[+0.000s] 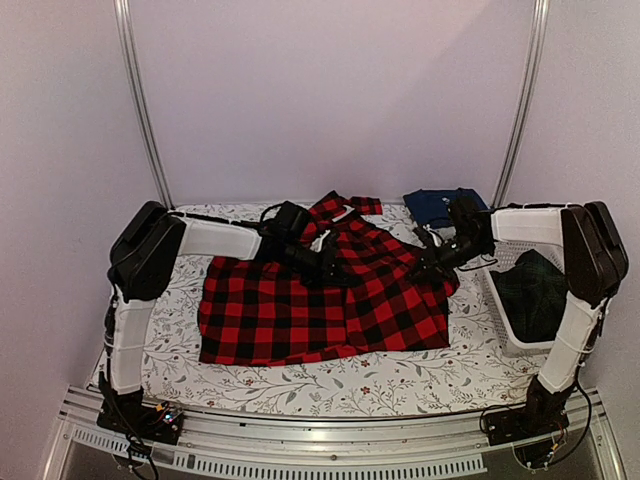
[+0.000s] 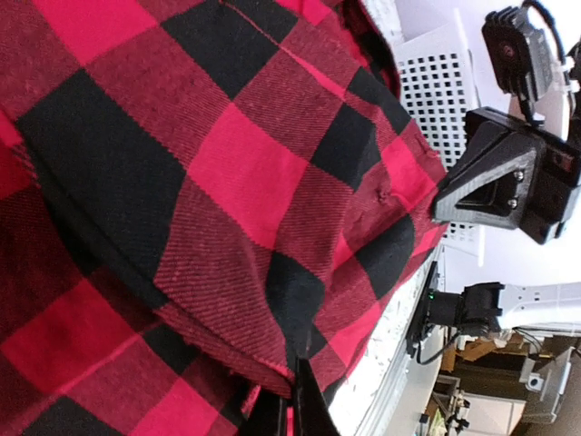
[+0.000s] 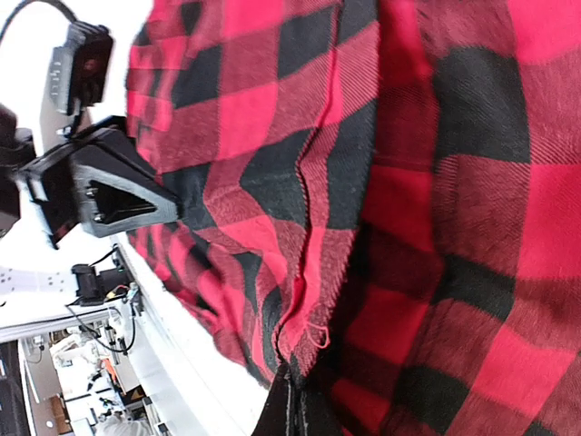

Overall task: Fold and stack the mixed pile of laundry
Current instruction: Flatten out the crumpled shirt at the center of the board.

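Flannel shirt (image 1: 320, 300), red-and-black checked, is lying spread open across the middle of the table cloth (image 1: 400, 385), with its far part bunching upward. The left gripper (image 1: 325, 262) is pinching a fold of the shirt between fully closed fingers, as its own wrist view is showing (image 2: 295, 404). The right gripper (image 1: 425, 262) is likewise clamping the shirt's cloth with its fingers pressed together (image 3: 290, 409). 1 navy garment (image 1: 432, 205) is sitting folded at the far edge of the table. 1 dark plaid garment (image 1: 535, 290) is waiting inside the white basket (image 1: 495, 305) on the right. Judging by this layout, the task is standing at an early stage. The shirt is only beginning its first fold, the plaid piece is untouched, and no stack of 2 or more is forming yet.
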You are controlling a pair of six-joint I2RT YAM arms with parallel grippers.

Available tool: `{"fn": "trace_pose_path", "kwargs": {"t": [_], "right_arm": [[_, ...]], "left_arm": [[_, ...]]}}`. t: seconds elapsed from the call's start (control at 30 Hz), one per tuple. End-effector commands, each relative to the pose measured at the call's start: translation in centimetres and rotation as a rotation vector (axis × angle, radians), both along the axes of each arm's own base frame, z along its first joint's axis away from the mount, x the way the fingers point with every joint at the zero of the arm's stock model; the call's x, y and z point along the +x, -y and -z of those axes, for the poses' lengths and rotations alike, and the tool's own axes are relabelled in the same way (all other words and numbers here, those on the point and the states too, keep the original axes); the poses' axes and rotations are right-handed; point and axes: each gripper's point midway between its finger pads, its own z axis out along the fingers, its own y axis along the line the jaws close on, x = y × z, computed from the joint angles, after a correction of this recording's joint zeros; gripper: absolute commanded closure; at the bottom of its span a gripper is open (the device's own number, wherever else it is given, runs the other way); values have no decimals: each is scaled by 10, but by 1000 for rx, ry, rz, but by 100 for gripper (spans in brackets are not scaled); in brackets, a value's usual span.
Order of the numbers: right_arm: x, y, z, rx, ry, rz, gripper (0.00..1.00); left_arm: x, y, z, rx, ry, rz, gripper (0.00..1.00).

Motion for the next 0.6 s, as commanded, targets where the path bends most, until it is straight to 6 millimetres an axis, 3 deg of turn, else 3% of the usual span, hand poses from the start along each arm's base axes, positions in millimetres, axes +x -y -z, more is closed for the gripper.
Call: {"fn": "trace_pose_path", "kwargs": {"t": [0.0,0.13,0.4,0.57], "right_arm": [[-25,3,-41,58,38,-20,100],[-65,11,-29,58,-31,-24,100],[-148,25,-3,53,-138,-53,100],[-184,29,3,63,-189,-61,100]], "left_arm": [[-21,2,-64,-47,144,54,100],[-57,4,-62,-16,150,126,100],[-147,11,-21,82,87,274,100],[-180,-2,0,158,66,326,100]]}}
